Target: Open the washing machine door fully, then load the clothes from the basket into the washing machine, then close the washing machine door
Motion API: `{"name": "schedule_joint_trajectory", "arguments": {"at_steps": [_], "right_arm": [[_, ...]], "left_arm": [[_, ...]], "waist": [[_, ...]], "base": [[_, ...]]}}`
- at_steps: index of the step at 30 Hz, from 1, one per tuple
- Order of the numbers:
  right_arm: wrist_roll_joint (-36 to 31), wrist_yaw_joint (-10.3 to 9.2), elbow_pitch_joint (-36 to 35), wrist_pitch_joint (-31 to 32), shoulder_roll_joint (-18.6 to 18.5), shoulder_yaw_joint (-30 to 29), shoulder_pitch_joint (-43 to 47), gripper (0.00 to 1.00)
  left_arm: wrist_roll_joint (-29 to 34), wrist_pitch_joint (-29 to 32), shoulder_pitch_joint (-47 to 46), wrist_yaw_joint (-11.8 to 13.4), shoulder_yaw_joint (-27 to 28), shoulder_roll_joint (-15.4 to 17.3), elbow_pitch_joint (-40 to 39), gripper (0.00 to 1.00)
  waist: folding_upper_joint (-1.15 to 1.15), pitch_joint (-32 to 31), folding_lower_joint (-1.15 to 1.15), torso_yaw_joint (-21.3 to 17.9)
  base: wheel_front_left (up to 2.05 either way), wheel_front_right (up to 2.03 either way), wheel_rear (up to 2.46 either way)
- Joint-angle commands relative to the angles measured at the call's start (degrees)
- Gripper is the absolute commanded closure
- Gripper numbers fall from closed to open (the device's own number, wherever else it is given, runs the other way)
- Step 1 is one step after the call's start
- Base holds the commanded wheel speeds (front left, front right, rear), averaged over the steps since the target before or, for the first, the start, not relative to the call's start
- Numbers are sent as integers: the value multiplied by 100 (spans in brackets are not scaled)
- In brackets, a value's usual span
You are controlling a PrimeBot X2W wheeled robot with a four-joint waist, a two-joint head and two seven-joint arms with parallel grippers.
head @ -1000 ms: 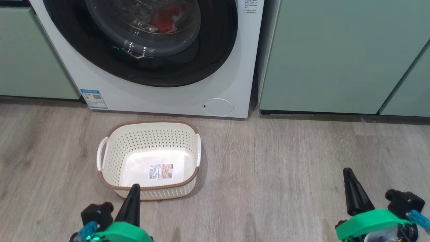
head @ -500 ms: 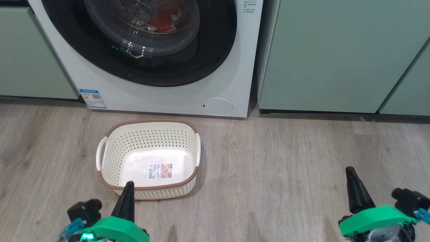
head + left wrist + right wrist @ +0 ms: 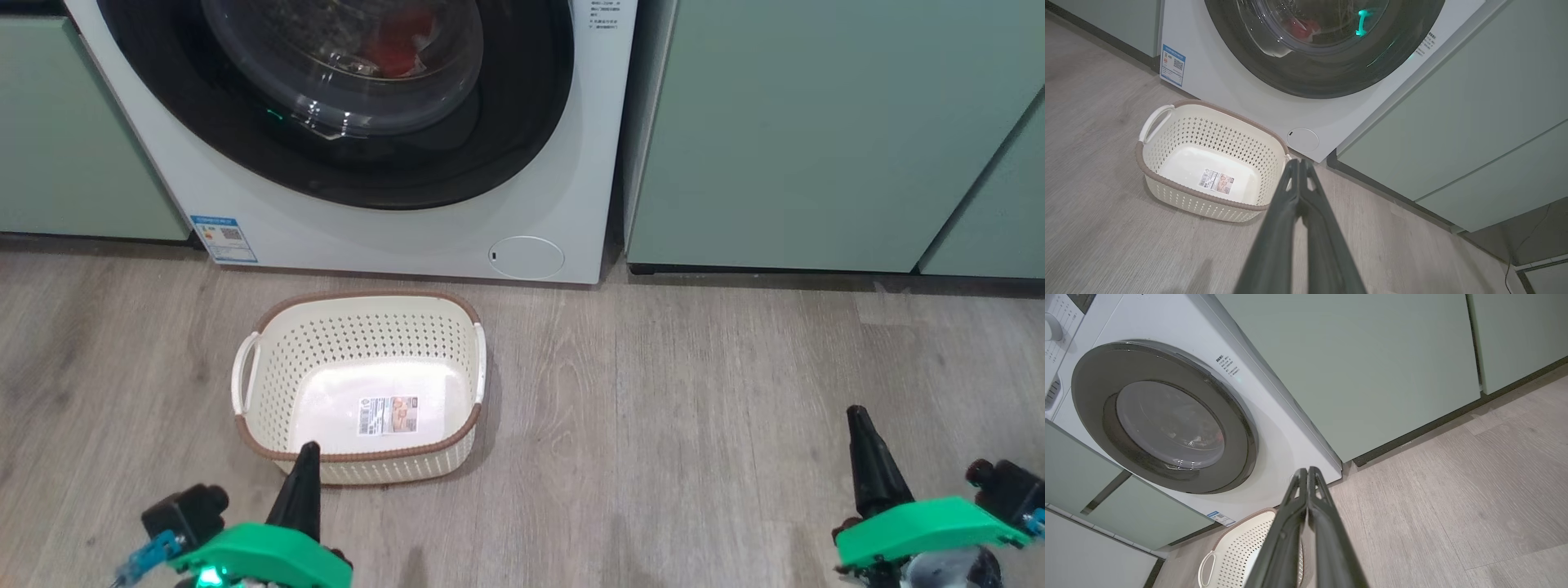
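Left pincer (image 3: 308,457) and right pincer (image 3: 857,420) have drawn slightly back, outward.

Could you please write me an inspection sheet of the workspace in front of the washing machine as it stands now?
Surface: grey wood-plank floor, with the basket standing on it.
Job's things: washing machine door shut flush on the washing machine; red clothes visible behind its glass; basket holds just its label.
Clutter: nothing seen.
Grippers: left gripper shut, holding nothing, by the basket's near rim; right gripper shut, holding nothing, off to the right.
Cables: what looks like a thin dark cable at the floor's far corner.
Surroundings: pale green cabinets on both sides of the machine.
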Motion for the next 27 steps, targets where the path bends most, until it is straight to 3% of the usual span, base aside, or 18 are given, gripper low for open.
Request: {"name": "schedule_joint_trajectory", "arguments": {"at_steps": [1, 27], "right_arm": [[146, 0, -220, 35, 7, -14, -326, 100], [1687, 0, -258, 491, 15, -85, -500, 100]], "left_arm": [[-143, 23, -353, -43, 138, 21, -187, 100], [-1795, 467, -536, -212, 441, 37, -178, 100]], "waist": [[0, 1, 0, -1], [0, 31, 0, -34]], "base": [[0, 0, 0], [0, 0, 0]]}}
